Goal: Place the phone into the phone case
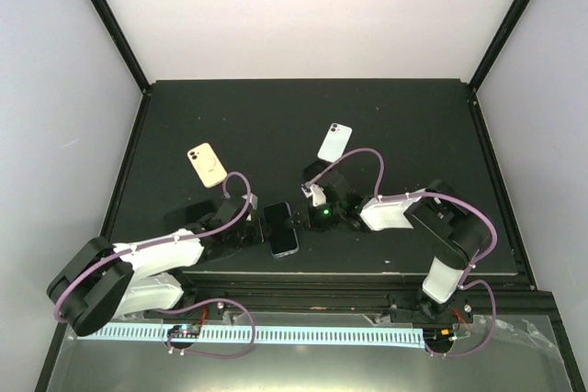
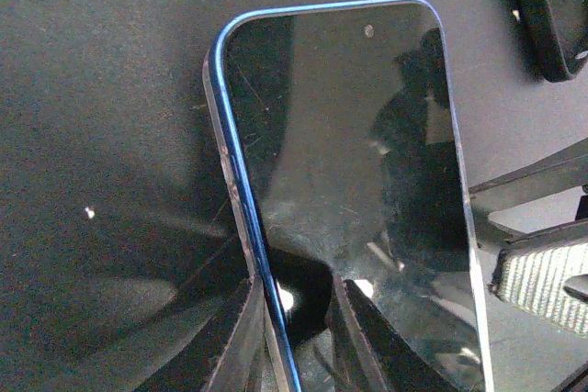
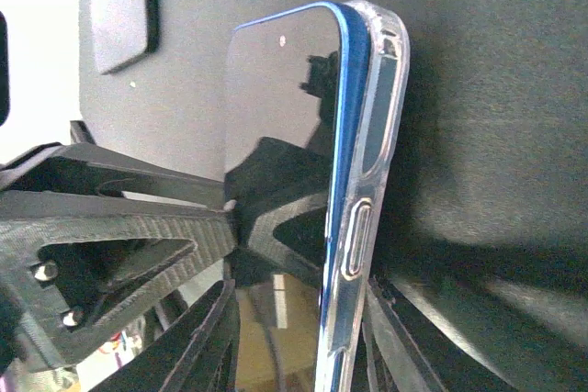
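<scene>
The blue phone (image 1: 281,228) sits at the front middle of the black table (image 1: 386,117), right between my two grippers.
My left gripper (image 2: 296,323) is open around one long edge of the phone, with one finger on the glass and one on the outside. My right gripper (image 3: 299,337) has a finger on each side of the other edge, but I cannot tell if it squeezes. The clear phone case (image 3: 381,117) hugs the phone's back, and the blue rim shows beside it.

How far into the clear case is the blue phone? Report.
Partly in: the phone lies in the clear case, blue edge proud of its wall.
</scene>
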{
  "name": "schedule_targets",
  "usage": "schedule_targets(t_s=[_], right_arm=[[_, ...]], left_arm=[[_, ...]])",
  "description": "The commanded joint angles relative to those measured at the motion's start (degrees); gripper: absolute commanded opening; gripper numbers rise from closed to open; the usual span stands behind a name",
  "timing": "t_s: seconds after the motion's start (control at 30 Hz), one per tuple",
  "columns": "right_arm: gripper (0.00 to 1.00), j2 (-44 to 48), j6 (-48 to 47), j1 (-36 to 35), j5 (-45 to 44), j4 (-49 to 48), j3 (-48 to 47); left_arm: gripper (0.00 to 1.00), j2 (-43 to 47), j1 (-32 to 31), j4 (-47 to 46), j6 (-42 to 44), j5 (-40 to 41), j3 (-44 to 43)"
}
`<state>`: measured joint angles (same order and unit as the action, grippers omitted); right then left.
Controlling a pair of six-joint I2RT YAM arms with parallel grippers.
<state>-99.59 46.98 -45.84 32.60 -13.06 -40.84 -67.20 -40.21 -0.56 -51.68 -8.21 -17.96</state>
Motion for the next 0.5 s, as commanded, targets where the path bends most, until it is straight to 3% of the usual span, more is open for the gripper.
schedule_targets(t_s=[0.0,0.3,0.47], right_arm=[[0.38,2.2,4.9,-0.2,7.3,-11.7,0.8],[0.34,-0.5,6.9,0.0,10.0,-17.7,1.7],[0.3,-2.7,5.1,0.0,11.0,-15.0,0.2]], left_arm=[[0.23,1.7,0.0,-0.7,-1.0,-0.8,0.7],[0.24,4.1,1.4,0.4,-1.1,-2.4,1.1],[0.25,4.2,1.6,-2.1,-1.9,-5.2,1.7]])
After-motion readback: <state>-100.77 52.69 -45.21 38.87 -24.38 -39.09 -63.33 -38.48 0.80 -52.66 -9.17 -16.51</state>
